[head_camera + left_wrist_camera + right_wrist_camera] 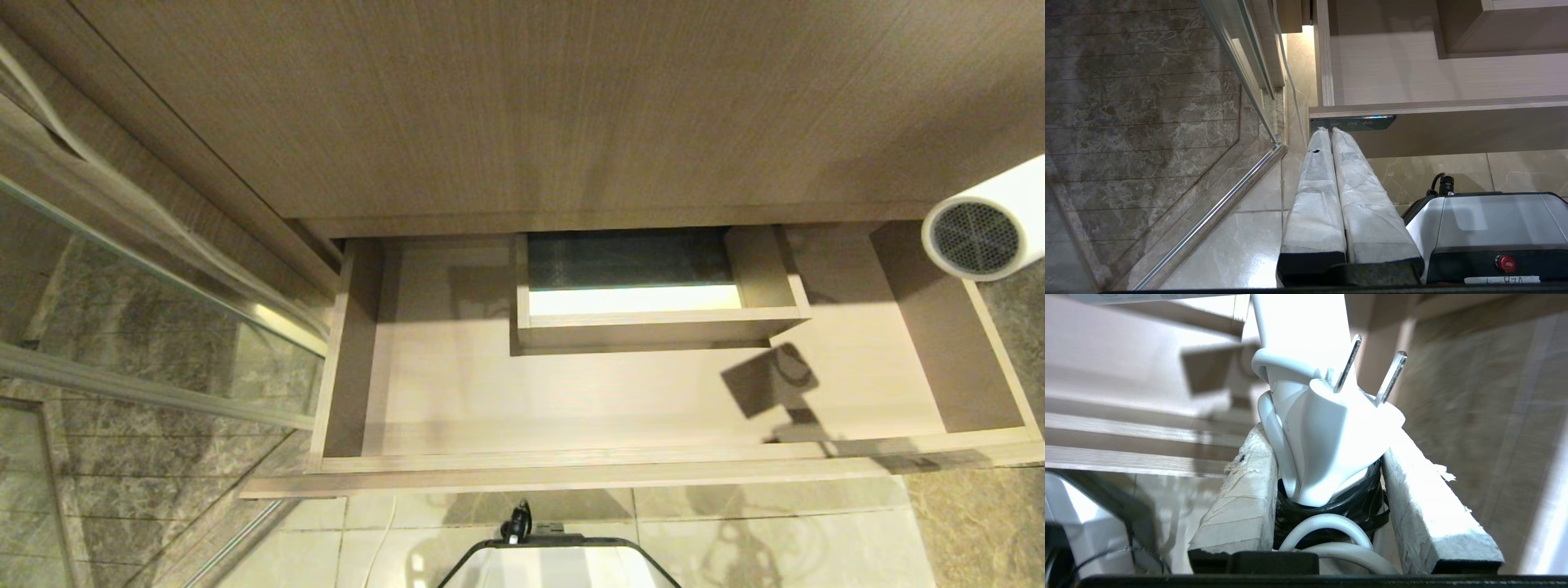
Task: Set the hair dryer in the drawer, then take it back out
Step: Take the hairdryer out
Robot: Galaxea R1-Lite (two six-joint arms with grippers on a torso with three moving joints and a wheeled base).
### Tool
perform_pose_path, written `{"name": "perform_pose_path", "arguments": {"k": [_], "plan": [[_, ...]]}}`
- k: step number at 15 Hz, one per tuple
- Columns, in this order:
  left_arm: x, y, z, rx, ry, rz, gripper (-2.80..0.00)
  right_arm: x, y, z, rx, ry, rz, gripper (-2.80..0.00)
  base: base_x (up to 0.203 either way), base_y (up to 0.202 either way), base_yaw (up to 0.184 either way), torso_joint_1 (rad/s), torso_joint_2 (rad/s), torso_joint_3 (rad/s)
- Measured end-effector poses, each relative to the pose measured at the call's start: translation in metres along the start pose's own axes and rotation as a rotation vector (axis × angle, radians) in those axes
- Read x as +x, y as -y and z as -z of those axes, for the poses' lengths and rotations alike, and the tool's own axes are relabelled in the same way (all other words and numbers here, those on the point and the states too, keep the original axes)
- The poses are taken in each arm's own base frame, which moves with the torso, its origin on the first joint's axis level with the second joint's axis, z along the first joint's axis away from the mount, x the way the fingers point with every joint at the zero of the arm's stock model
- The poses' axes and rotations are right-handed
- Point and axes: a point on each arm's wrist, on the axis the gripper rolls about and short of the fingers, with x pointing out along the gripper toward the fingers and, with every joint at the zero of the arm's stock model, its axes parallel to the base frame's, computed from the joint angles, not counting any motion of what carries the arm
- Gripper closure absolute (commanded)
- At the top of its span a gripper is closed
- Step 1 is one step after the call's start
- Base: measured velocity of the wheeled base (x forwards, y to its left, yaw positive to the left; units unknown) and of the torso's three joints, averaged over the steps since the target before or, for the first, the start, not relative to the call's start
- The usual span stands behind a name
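Two sets of jaws are mine: the left gripper (1331, 132) hangs low with its jaws pressed together on nothing, tips just before the dark label (1352, 122) on the drawer (653, 469) front. My right gripper (1327, 457) has its jaws clamped on the hair dryer (980, 224) at its handle and bundled cord, plug (1331, 428) prongs up, barrel above the open drawer's right far corner, beyond the boxed cutout (653, 327).

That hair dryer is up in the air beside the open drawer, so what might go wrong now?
The right hand grips the hair dryer around its bundled cord and plug, so it might slip or twist.

The dryer hangs over the drawer's right end near the side wall and could bump it.

The boxed cutout narrows the floor space.
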Motion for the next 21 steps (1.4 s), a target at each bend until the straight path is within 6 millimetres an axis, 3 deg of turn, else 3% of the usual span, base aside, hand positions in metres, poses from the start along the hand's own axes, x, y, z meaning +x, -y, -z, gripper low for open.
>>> {"name": "perform_pose_path", "arguments": {"k": [7,15,21], "plan": [[0.000,0.000,0.000,0.000,0.000,0.000,0.00,-0.095,-0.014,0.006,-0.021,0.188,0.096,0.00,0.000,0.000,0.000,0.000,0.00,0.000],[0.000,0.000,0.000,0.000,0.000,0.000,0.00,-0.145,-0.017,0.001,-0.027,0.348,0.183,0.00,0.000,0.000,0.000,0.000,0.00,0.000],[0.000,0.000,0.000,0.000,0.000,0.000,0.00,-0.176,-0.026,0.012,-0.037,0.451,0.233,0.00,0.000,0.000,0.000,0.000,0.00,0.000]]}}
